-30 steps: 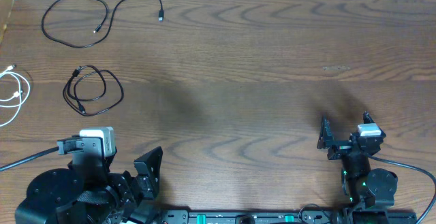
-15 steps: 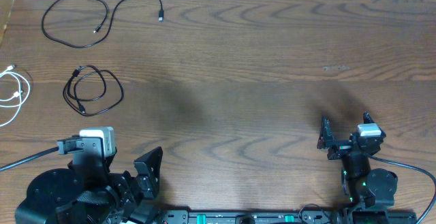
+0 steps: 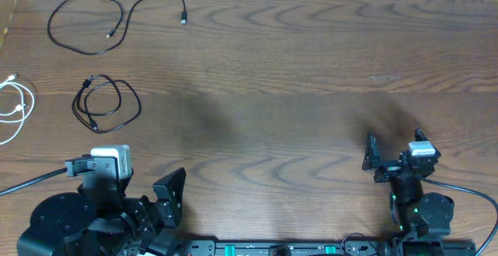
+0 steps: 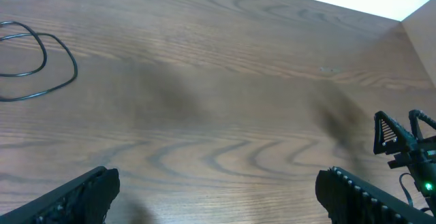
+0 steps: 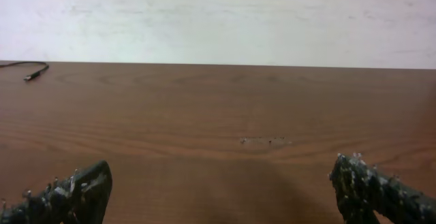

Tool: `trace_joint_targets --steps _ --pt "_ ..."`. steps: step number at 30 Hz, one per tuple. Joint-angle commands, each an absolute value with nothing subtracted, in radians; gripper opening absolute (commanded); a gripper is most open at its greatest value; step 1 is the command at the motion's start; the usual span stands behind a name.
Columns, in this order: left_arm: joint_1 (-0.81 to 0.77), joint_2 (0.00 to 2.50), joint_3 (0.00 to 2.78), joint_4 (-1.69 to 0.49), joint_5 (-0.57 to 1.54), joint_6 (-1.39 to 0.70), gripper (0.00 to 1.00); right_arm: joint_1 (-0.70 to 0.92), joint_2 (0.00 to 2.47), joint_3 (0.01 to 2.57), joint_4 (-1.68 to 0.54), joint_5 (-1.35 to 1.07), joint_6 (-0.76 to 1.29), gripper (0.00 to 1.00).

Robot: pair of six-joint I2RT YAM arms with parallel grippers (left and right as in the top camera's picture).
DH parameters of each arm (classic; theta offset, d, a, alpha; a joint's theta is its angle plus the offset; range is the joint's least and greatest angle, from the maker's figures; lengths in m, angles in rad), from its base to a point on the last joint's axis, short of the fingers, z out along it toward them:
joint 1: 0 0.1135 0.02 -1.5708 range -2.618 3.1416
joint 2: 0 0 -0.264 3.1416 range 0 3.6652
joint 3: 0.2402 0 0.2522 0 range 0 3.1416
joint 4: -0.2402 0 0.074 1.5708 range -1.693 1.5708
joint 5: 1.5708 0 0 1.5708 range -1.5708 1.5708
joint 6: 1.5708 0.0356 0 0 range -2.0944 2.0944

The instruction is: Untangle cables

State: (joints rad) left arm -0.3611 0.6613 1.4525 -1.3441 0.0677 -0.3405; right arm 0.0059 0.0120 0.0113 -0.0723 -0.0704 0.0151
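Observation:
Three cables lie apart at the table's far left in the overhead view. A long black cable (image 3: 84,26) makes a loose loop at the back, its plug (image 3: 184,19) trailing right. A second black cable (image 3: 106,104) is coiled below it. A white cable (image 3: 19,108) curls at the left edge, partly cut off. The left wrist view shows part of the coiled black cable (image 4: 73,71); the right wrist view shows only a black plug (image 5: 30,76). My left gripper (image 3: 124,180) (image 4: 218,193) is open near the front left, empty. My right gripper (image 3: 394,142) (image 5: 221,190) is open at the front right, empty.
Thick black wires (image 3: 31,182) (image 3: 467,190) run off from the camera on each gripper. A black rail (image 3: 272,248) lines the table's front edge. A small scuff (image 3: 384,78) marks the wood at the right. A pale wall (image 5: 218,13) rises behind the far edge.

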Motion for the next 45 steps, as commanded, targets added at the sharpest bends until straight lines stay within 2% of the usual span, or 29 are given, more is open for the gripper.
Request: trace_joint_targets --steps 1,6,11,14,20,35,45 --pt "-0.361 0.664 1.452 -1.355 0.051 -0.342 0.97 -0.002 0.005 0.006 -0.072 -0.059 0.028 0.99" --pt "-0.348 0.661 1.442 -1.354 0.04 -0.331 0.97 -0.002 0.005 0.006 -0.072 -0.059 0.028 0.99" --pt "-0.294 0.63 1.37 -1.324 0.041 -0.231 0.97 -0.002 0.005 0.006 -0.072 -0.059 0.028 0.99" --pt "-0.262 0.592 1.291 -1.246 0.047 -0.157 0.97 -0.002 0.005 0.006 -0.072 -0.059 0.028 0.99" --pt "-0.197 0.489 1.094 -1.041 0.193 0.052 0.97 -0.002 0.005 0.006 -0.072 -0.059 0.028 0.99" --pt "-0.05 0.255 0.724 -0.936 0.196 0.105 0.98 -0.002 0.005 0.006 -0.072 -0.059 0.028 0.99" --pt "-0.048 0.218 0.545 -0.75 0.203 0.104 0.98 -0.002 0.005 0.006 -0.072 -0.059 0.028 0.99"
